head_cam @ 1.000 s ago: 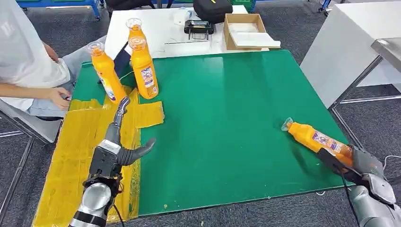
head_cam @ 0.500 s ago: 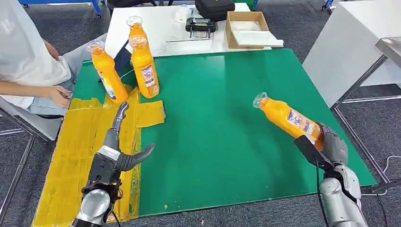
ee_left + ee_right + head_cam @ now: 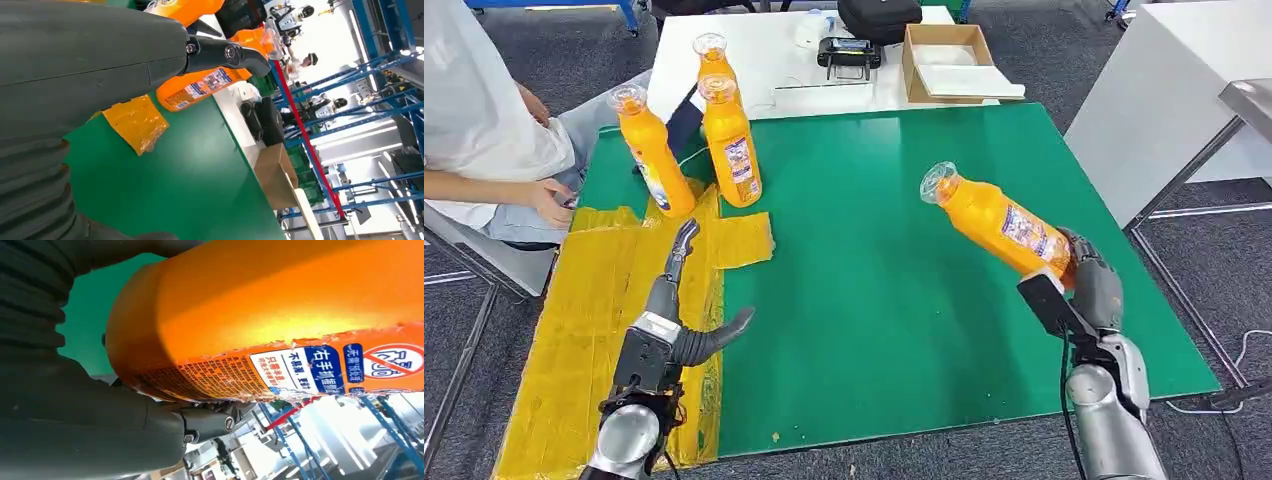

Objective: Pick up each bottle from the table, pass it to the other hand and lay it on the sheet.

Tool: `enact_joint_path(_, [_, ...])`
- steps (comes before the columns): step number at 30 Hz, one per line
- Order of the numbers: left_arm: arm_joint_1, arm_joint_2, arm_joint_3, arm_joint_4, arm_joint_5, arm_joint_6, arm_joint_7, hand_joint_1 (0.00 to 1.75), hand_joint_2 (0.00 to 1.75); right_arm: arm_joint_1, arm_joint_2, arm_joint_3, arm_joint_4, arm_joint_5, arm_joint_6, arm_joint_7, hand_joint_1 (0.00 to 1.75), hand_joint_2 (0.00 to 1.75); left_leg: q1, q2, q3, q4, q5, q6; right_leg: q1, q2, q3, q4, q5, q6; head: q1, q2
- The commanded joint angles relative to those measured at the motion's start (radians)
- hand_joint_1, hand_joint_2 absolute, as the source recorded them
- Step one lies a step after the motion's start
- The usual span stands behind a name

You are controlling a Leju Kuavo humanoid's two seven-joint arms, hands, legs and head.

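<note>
One orange bottle [image 3: 999,222] is gripped at its base by the right hand [image 3: 1086,290], fingers clamped on it, tilted above the green desk [image 3: 874,300] at right of frame. The left hand [image 3: 674,325] is held empty, fingers apart, over the yellow sheet [image 3: 584,310] at lower left. Handover not yet made. Three bottles [image 3: 729,145] are left upright, upper left; none is laid on the sheet.

1. The right hand [image 3: 1086,285] grips an orange bottle [image 3: 994,220] by its base, lifted over the green table [image 3: 884,300], the clear cap pointing up and to the left.
2. The left hand [image 3: 674,320] hangs over the yellow sheet [image 3: 584,300], fingers apart, holding nothing.
3. Three orange bottles [image 3: 729,145] stand upright at the sheet's far end.
4. A seated person [image 3: 484,130] is beside the table's left side.
</note>
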Motion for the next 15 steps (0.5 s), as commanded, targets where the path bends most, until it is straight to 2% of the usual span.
enact_joint_path(1, [-0.013, 0.007, -0.009, 0.025, -0.001, -0.003, 0.006, 0.0, 1.75, -0.017, 0.021, 0.015, -0.004, -0.004, 0.006, 0.006, 1.75, 1.75, 0.001, 0.002, 0.004, 0.001, -0.002, -0.003, 0.001, 0.001, 0.003, 0.0, -0.002, -0.003, 0.0, 0.0])
enact_joint_path(15, [-0.013, 0.007, -0.009, 0.025, -0.001, -0.003, 0.006, 0.0, 1.75, -0.017, 0.021, 0.015, -0.004, -0.004, 0.006, 0.006, 1.75, 1.75, 0.001, 0.001, 0.002, 0.0, -0.001, -0.002, 0.001, 0.0, 0.001, 0.0, -0.001, -0.002, 0.0, 0.0])
